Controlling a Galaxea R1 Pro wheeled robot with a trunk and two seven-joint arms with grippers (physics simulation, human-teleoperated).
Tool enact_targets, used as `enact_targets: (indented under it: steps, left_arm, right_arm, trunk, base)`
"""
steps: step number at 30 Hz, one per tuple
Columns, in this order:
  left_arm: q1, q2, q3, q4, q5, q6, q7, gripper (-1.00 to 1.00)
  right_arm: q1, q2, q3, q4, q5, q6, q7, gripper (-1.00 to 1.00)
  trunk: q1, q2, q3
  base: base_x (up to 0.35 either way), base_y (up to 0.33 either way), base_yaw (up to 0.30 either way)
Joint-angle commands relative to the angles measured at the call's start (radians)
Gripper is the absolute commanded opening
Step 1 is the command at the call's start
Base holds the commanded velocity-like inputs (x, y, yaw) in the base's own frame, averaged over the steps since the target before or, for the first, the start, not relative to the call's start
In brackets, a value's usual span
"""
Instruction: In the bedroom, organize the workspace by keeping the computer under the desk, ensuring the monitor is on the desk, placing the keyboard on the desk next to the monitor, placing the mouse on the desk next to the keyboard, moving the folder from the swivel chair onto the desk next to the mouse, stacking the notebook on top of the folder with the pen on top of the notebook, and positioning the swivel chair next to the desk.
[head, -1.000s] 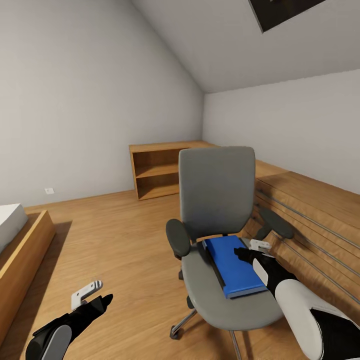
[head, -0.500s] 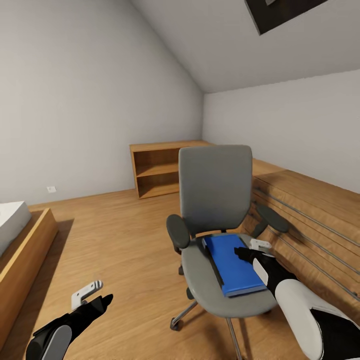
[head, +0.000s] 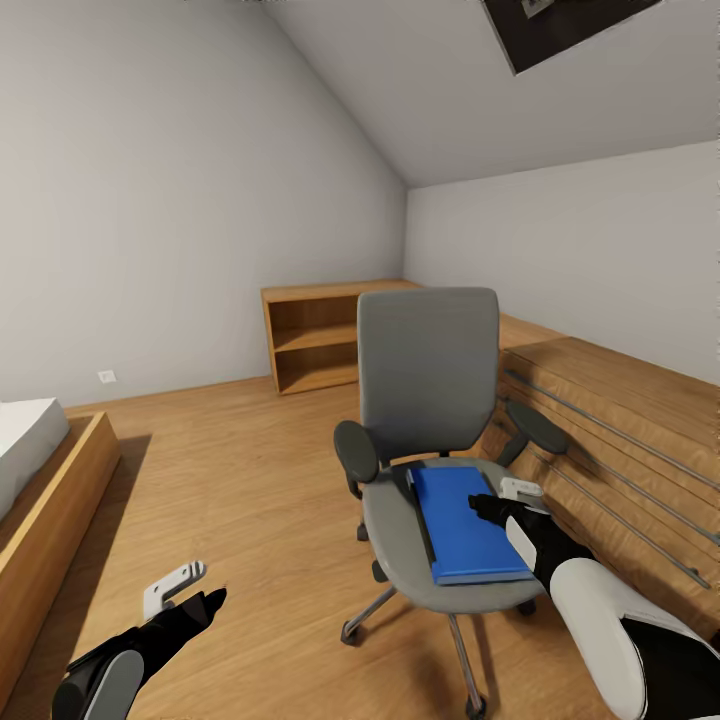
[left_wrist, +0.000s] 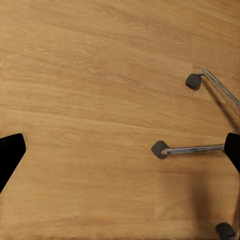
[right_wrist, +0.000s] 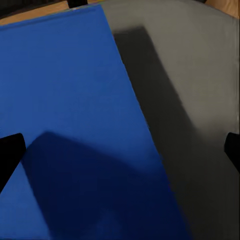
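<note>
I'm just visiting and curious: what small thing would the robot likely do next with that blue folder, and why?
Probably lower the right gripper onto the folder's near edge. It hovers open above the folder, which lies flat on the chair seat, ungrasped, and must go to the desk.

You are looking at a grey swivel chair (head: 430, 380) with black armrests, carrying a bright blue folder (head: 462, 525) with a black edge. The plank floor (head: 240, 470) is showing warm light wood, matching the open cabinet (head: 315, 340); the walls (head: 150, 200) are showing plain pale grey.
</note>
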Motion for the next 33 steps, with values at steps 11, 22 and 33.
enact_targets:
  steps: [11, 22, 33]
  left_arm:
    - [-0.001, 0.000, 0.000, -0.001, 0.010, 0.003, 0.009, 1.00]
    - [-0.001, 0.000, 0.000, -0.001, 0.011, 0.004, 0.009, 1.00]
    - [-0.001, 0.000, 0.000, -0.001, 0.011, 0.003, 0.009, 1.00]
  right_arm:
    - [0.000, 0.000, -0.001, 0.026, 0.003, 0.006, -0.001, 1.00]
    - [0.000, 0.000, -0.001, 0.025, 0.003, 0.006, -0.001, 1.00]
    - [0.000, 0.000, -0.001, 0.024, 0.003, 0.006, 0.000, 1.00]
  trunk:
    - [0.000, 0.000, -0.001]
    - [0.000, 0.000, -0.001]
    - [0.000, 0.000, -0.001]
  base:
    - [-0.049, 0.000, 0.000]
    - [-0.126, 0.000, 0.000]
    - [-0.157, 0.000, 0.000]
